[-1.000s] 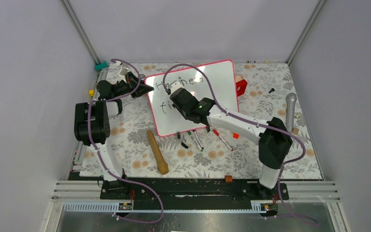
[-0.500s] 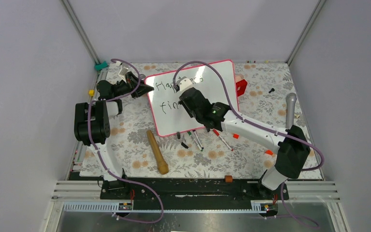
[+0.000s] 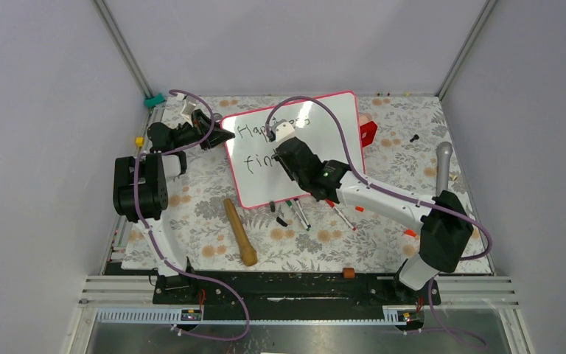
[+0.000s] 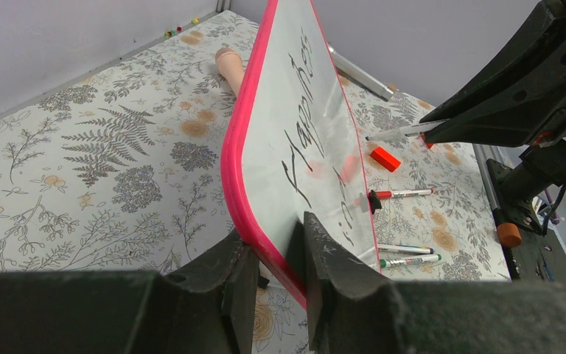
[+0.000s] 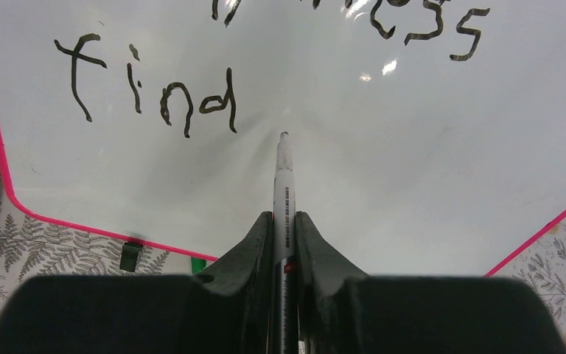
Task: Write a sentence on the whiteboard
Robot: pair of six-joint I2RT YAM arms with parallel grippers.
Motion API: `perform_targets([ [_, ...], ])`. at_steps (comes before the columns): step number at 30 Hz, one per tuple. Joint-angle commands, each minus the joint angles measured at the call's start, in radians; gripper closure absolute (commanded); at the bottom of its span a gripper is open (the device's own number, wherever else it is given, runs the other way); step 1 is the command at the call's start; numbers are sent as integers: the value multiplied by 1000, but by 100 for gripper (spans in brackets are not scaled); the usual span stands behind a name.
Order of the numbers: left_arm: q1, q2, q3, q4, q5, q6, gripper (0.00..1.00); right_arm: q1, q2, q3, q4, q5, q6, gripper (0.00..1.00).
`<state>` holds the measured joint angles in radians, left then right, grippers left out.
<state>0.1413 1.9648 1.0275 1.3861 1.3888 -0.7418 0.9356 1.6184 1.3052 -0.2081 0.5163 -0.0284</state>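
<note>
The whiteboard (image 3: pixel 335 122) with its pink-red frame lies tilted on the floral table. My left gripper (image 3: pixel 223 136) is shut on its left edge; in the left wrist view the fingers (image 4: pixel 280 251) pinch the frame (image 4: pixel 245 147). The sentence (image 5: pixel 147 96) reads "find" on the lower line, with the end of "Happiness" (image 5: pixel 427 22) above it. My right gripper (image 3: pixel 289 147) is over the board's middle, shut on a black marker (image 5: pixel 284 184). The marker's tip sits just right of the "d"; I cannot tell whether it touches the board.
A wooden pestle (image 3: pixel 240 231) lies in front of the board. Several loose markers (image 3: pixel 298 214) and a black cap lie by the board's near edge. A red block (image 3: pixel 368 133) is behind its right edge. A grey cylinder (image 3: pixel 443 166) lies at the right.
My right gripper moved slightly up and right with the marker, uncovering the "n" of "find" in the top view. The left gripper and the board have not moved.
</note>
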Motion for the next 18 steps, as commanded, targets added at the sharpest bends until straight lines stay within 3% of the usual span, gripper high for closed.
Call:
perform_targets([
  [1,-22,7,-36,81,264,155,100,-7,-12,-14,59,49,10,100],
  [18,-22,-30,-91,86,259,213,100,-7,-34,-35,85,29,22,100],
])
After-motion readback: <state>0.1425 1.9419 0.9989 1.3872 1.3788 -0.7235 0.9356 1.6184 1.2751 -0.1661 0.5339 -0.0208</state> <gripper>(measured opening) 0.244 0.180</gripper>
